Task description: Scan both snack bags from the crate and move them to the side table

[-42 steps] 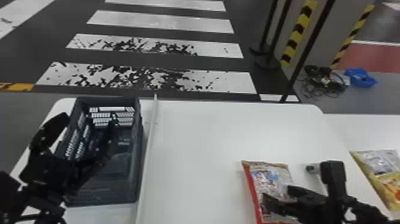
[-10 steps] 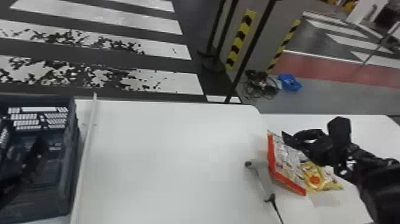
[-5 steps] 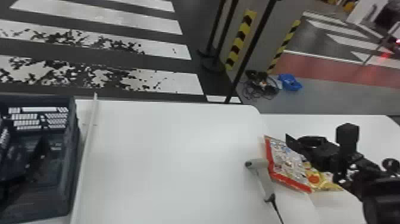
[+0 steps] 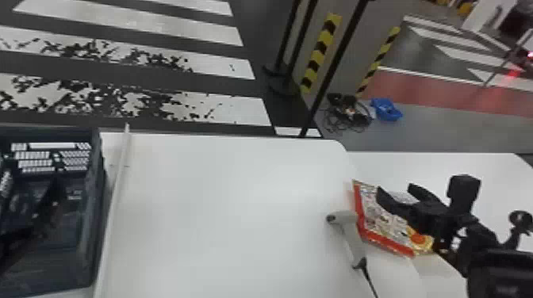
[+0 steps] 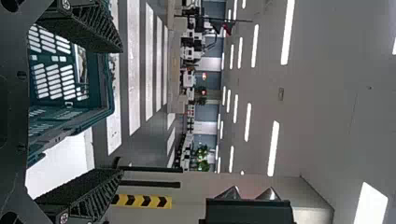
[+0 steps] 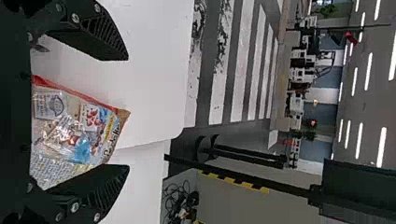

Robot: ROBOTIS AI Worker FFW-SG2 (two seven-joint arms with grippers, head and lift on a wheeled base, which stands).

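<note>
At the right end of the white tabletop (image 4: 222, 214), a red-edged snack bag (image 4: 380, 224) lies by the seam with the side table (image 4: 396, 166), one end looking to be over it. What looks like a yellow snack bag (image 4: 422, 241) pokes out beside it, partly covered; can't tell exactly how the two overlap. Right claw (image 6: 126, 113) is released, fingers wide apart with the red-edged snack bag between them, not pinched. Left claw (image 5: 120, 109) is also released, nothing in it, parked at the crate (image 4: 93, 206). Scanner (image 4: 349, 237) lies on the tabletop just beside the red-edged snack bag, in neither claw. Progress: both bags look out of the crate, so picking seems done. Scans can't be confirmed from this; with the scanner down and bags this far over, likely done. Yellow snack bag is probably at its goal; red-edged snack bag looks nearly there, maybe just set down. Left to do: probably nudge it fully across if it overhangs the seam, then lift the right claw away without dragging either bag.
</note>
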